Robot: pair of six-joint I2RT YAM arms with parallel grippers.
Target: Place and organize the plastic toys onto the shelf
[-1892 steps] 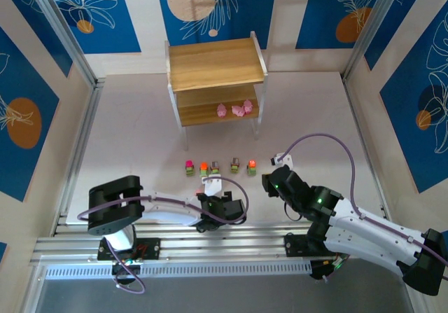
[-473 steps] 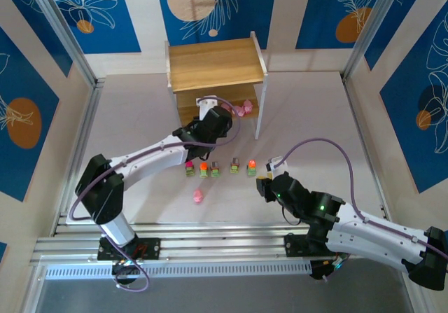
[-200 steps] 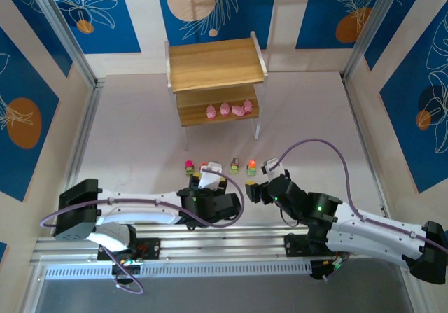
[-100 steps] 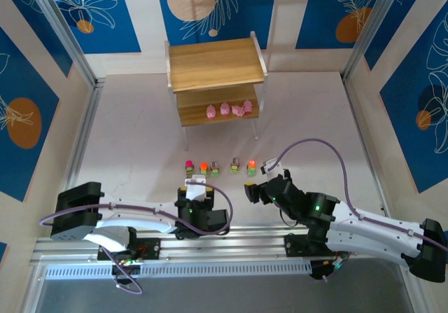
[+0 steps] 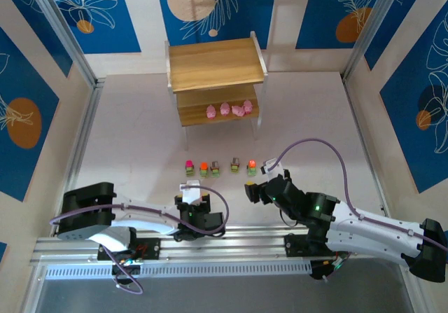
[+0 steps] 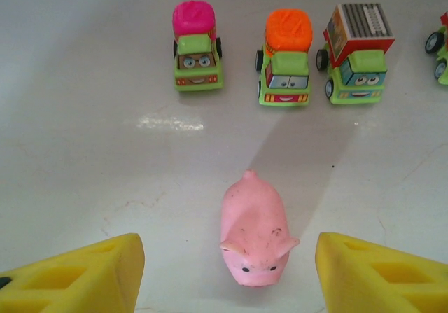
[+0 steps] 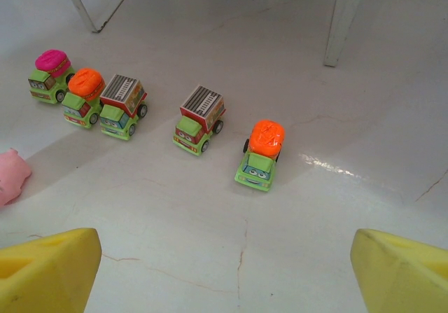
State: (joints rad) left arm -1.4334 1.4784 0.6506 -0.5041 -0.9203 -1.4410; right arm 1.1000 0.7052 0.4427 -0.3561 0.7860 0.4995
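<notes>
Four pink figures (image 5: pixel 228 109) sit in a row on the lower board of the shelf (image 5: pixel 215 64). A fifth, a pink pig (image 6: pixel 253 237), lies on the table facing my left gripper (image 6: pixel 228 274), which is open with a yellow finger on each side of it, not touching. My left gripper (image 5: pixel 194 194) hangs low near the front edge. Five green trucks (image 5: pixel 218 167) stand in a row beyond the pig: pink-topped (image 6: pixel 197 45), orange-topped (image 6: pixel 285 57), grey-topped (image 6: pixel 355 54). My right gripper (image 7: pixel 224 278) is open and empty, short of another orange-topped truck (image 7: pixel 262 152).
The shelf's white legs (image 7: pixel 346 19) stand just behind the truck row. A second grey-topped truck (image 7: pixel 199 119) stands apart from the left three. Bare white table (image 5: pixel 126 138) lies left of the shelf. Aluminium rails (image 5: pixel 210 246) run along the near edge.
The left arm reached the shelf, where a fourth pink figure now sits, then pulled back to the near edge and settled open around the pig. The right gripper edged left.
</notes>
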